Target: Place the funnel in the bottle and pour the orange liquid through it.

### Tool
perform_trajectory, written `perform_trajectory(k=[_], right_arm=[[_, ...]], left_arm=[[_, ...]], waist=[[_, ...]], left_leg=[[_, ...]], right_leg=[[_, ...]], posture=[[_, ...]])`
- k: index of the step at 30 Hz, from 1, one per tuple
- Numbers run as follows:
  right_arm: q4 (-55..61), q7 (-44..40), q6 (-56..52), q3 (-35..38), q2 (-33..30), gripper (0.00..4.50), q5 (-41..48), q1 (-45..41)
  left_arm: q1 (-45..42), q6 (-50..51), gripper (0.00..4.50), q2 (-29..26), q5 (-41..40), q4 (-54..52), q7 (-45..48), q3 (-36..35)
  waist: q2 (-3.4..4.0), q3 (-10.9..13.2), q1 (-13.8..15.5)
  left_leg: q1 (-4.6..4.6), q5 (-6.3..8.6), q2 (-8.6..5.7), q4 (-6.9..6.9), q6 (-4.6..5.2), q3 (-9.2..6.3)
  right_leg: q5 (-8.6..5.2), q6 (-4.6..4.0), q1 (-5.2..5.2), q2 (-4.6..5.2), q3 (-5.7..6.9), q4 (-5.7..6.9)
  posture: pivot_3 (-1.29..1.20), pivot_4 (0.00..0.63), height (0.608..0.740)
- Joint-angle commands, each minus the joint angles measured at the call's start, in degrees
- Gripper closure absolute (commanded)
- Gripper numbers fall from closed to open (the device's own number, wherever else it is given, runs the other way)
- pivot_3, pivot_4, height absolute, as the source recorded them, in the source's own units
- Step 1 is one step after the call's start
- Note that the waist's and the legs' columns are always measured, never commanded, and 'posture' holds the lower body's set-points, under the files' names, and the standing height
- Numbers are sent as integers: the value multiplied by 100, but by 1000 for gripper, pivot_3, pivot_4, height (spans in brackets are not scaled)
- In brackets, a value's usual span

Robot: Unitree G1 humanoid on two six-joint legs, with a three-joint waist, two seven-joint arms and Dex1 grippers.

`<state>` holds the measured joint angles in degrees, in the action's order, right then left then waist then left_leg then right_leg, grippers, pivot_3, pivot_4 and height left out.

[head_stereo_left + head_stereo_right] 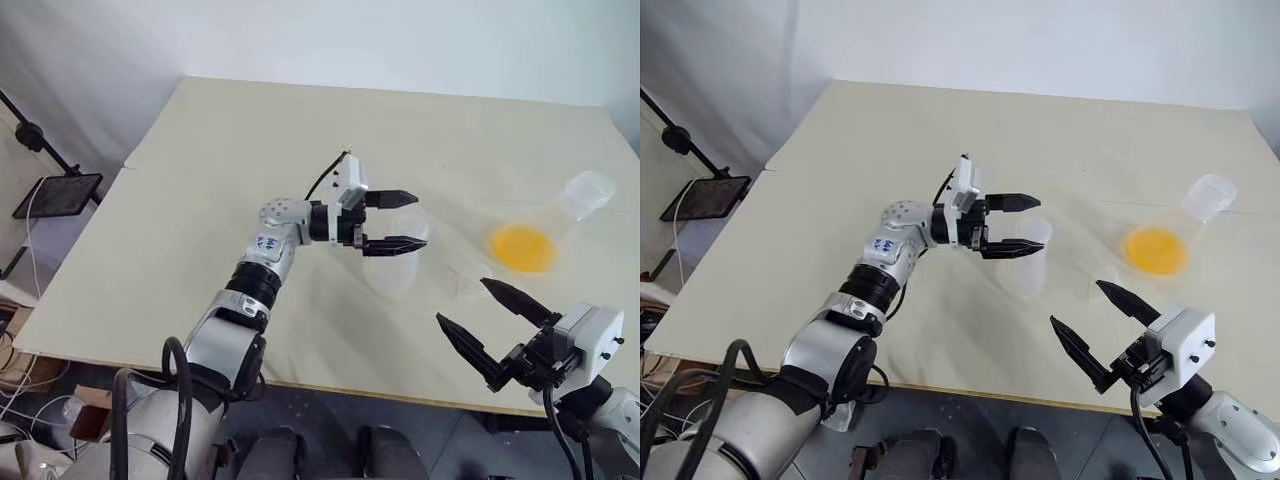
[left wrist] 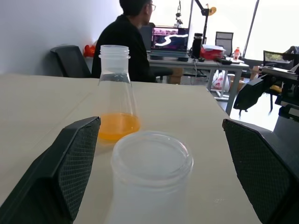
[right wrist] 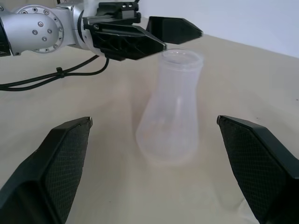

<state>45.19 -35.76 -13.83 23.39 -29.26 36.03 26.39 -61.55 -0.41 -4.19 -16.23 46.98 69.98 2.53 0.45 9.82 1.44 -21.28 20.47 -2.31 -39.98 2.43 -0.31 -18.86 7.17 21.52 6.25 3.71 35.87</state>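
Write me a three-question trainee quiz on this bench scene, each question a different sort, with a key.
1. True or false: the left end effector is clamped shut on the bottle's neck.
2. Multiple choice: the orange liquid sits in A) the frosted bottle, B) the clear flask, C) a puddle on the table.
3. Fill in: the right end effector is ____ and holds nothing.

Key: 1 false, its fingers stand apart on either side of the neck; 2 B; 3 open.
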Motion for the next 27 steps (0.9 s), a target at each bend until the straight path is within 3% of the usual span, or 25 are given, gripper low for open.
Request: perform_trajectory(k=[1, 10, 14, 24, 27], right_arm=[[-19, 3, 130, 406, 51, 0, 202, 118], [-331, -180, 75, 1071, -82, 0, 251, 497], [-293, -121, -182, 1114, -286, 0, 381, 475], [-138, 2288, -3194, 847, -1236, 0, 1662, -964], [-324, 2647, -3744, 695, -1555, 0, 1473, -1353]], left_arm=[[92, -198, 56, -332, -124, -454, 211, -184], [880, -555, 56, -1609, -28, -1093, 752, -262], [1322, -492, 56, -1828, -66, -1649, 842, -166], [2210, -43, 56, -1911, -207, -2958, 616, -52], [2423, 101, 56, -1910, -245, -3234, 484, -58]], waist=[[0, 0, -5], [1, -1, 4], [0, 0, 11], [2, -1, -30], [2, -1, -13]], left_leg=[[0, 0, 1, 0, 0, 0], [3, 0, -1, 1, -1, -1], [3, 0, -2, 1, 0, -8], [3, -1, 5, 0, -3, -14], [1, -2, 7, 0, -5, -17]], right_leg=[[0, 0, 0, 0, -1, 0], [0, 0, -1, 3, -3, 2], [0, -1, -2, 20, -4, 2], [0, -1, -3, 32, -9, 1], [0, -1, -3, 31, -7, -2]], posture=[[0, 150, 740], [0, 150, 740], [0, 150, 740], [0, 150, 740], [0, 150, 740]])
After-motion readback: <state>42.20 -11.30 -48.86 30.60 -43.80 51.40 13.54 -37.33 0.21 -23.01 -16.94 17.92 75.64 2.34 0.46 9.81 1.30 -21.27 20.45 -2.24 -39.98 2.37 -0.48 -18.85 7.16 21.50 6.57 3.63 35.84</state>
